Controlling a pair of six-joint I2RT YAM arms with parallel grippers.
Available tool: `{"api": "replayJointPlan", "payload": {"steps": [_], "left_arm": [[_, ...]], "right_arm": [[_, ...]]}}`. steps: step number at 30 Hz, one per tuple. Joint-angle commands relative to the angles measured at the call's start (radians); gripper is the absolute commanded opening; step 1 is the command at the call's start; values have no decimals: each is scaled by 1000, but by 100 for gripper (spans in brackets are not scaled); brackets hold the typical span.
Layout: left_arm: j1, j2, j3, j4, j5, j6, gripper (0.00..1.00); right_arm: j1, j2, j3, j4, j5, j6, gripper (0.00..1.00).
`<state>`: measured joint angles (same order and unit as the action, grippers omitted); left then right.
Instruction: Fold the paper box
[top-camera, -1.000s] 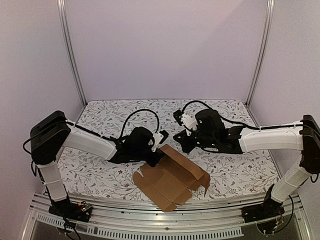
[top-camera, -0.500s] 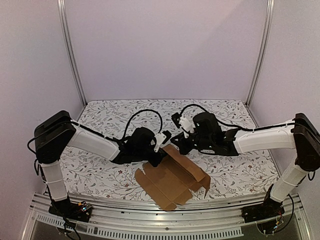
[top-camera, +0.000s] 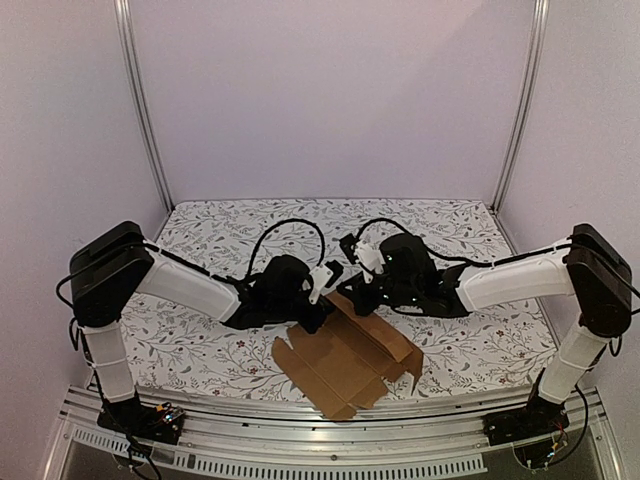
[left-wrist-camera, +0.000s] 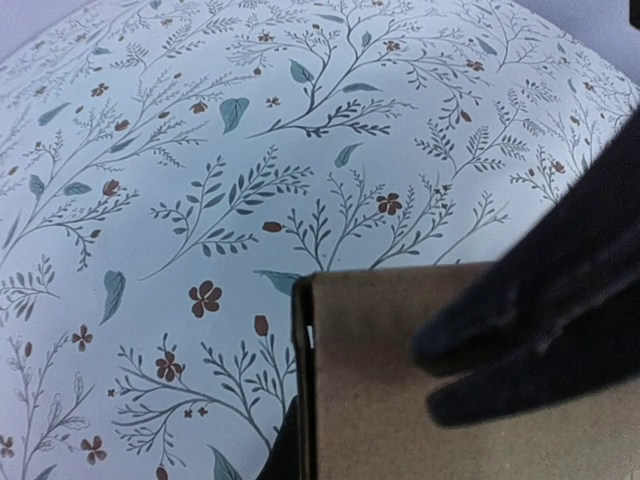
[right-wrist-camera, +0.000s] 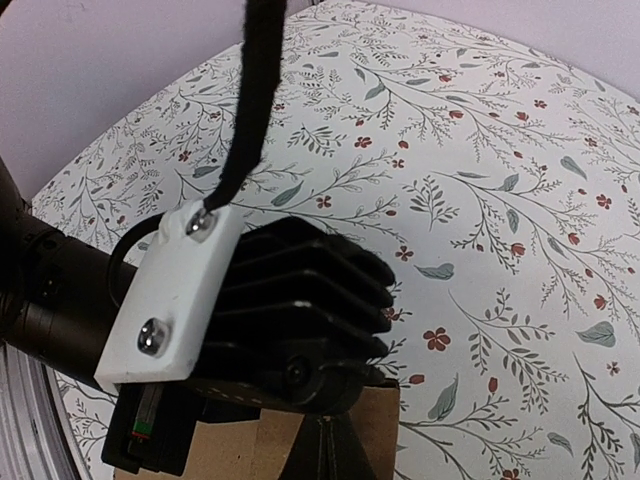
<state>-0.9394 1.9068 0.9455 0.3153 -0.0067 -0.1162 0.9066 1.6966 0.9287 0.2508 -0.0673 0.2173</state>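
1. One half-folded paper box (top-camera: 345, 362) lies near the middle of the table (top-camera: 220, 225).
2. My left gripper (top-camera: 326, 303) is pinched closed on its raised far wall.
3. My right gripper (top-camera: 352, 298), closed and empty, crowds close beside it; the two may collide, or the wall may slip free.

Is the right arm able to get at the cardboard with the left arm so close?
Probably yes. The right fingers, shut, sit at the raised far edge of the paper box, beside the left fingers that pinch it. Nothing seems to stand between them.
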Motion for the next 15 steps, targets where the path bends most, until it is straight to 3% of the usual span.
{"api": "replayJointPlan", "payload": {"steps": [1, 6, 15], "left_arm": [[-19, 16, -21, 56, 10, -24, 0], [-22, 21, -39, 86, 10, -41, 1], [-24, 15, -101, 162, -27, -75, 15]], "right_arm": [[-8, 45, 11, 39, -19, 25, 0], [-7, 92, 5, 58, -18, 34, 0], [-3, 99, -28, 52, -12, 36, 0]]}}
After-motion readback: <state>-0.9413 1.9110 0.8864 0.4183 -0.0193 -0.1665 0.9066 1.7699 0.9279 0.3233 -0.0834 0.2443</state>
